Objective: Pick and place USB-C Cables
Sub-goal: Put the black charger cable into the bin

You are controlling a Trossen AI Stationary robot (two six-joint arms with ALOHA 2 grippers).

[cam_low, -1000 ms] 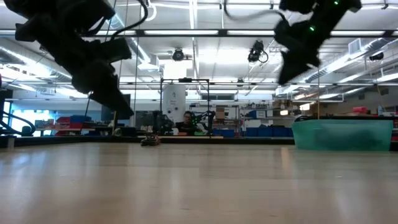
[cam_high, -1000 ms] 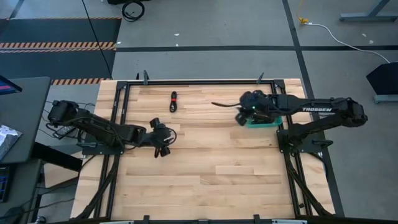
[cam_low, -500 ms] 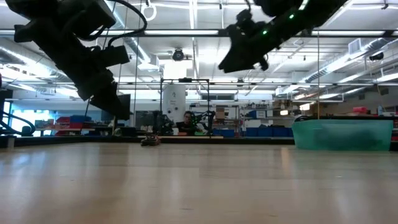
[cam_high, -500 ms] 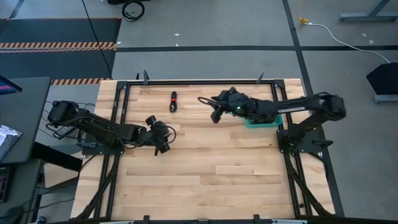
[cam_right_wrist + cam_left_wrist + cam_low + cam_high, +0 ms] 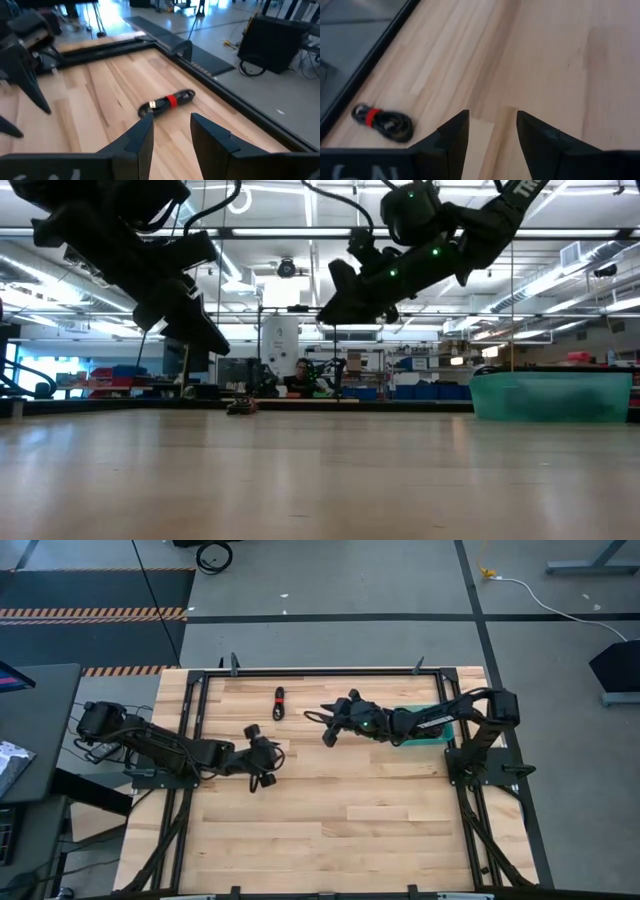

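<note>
Reaching over the counter (image 5: 330, 810), the right end effector (image 5: 326, 725) hangs above and near the one cable (image 5: 279, 702) left, fingers apart and empty. The left end effector (image 5: 257, 757) waits mid-counter, also open and empty. Whether others already sit in the bin (image 5: 552, 396) cannot be seen.

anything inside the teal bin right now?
Cannot tell. In the high view the right arm covers most of the teal bin; only its rim edge shows. In the low view its frosted wall hides the contents. One USB-C cable lies on the table outside it.
</note>
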